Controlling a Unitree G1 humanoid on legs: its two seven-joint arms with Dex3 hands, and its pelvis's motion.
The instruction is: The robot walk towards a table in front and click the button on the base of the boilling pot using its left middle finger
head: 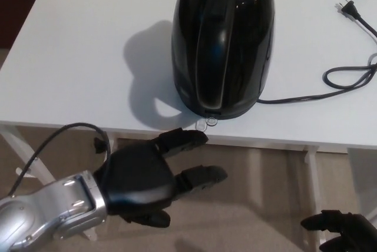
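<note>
While the black boiling pot [222,43] stands on the white table [76,57] with its handle facing the near edge, the left hand [144,178] is held just below that edge, fingers [182,141] spread and empty. The clear button [211,121] lies just above the upper fingertip, apart from it. Only part of the right hand [341,231] is seen at the near right; its state cannot be told.

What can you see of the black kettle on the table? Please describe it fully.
The kettle is glossy black, apparently plastic, rounded, standing upright on the white table near its front edge. Its handle faces the camera; its top is cut off. A small clear switch protrudes at its base. A black cord leaves rightward. Nothing touches it.
</note>
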